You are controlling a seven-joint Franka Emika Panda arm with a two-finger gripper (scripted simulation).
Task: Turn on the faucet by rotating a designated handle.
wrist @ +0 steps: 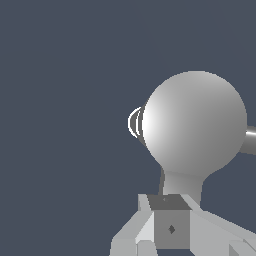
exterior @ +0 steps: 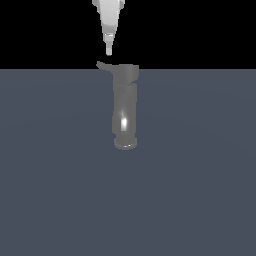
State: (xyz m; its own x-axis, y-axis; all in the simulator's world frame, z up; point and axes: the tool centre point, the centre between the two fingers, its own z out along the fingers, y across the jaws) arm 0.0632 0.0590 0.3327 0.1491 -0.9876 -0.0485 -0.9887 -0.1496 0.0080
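Faucet (exterior: 125, 107) sits near centre of the exterior view, on a flat dark blue-grey floor (exterior: 50, 175): 1 grey glossy cylinder, wider cap end at 12 o'clock right on the line where the floor meets the black background, flared round rim at 6 o'clock, bright white glint on the body just above that rim. Handle (exterior: 103, 65) is a short thin grey stub leaving the cap end toward 10 o'clock, on the exterior view's left, much smaller than the body. Gripper (exterior: 109, 50) comes in from 12 o'clock, white, tapering to a narrow tip that hangs just above the handle's outer end, slightly toward the cap; a thin dark gap shows between tip and handle, so apart, not touching. From this view the fingers read as 1 narrow point, no gap between them visible, nothing seen between them. Wrist view: faucet (wrist: 197, 122) sits right of centre as a big rounded grey dome seen end-on, white concentric rim arcs peeking out at its 9 o'clock edge, a grey stub running off at its 3 o'clock edge, which I can't identify with certainty. Below the dome, white gripper (wrist: 167, 220) parts and a grey block with a small dark diamond mark, near the narrow grey neck that comes down from the dome; contact not resolvable there. Jaw state: can't tell from either view whether they're closed or slightly apart.
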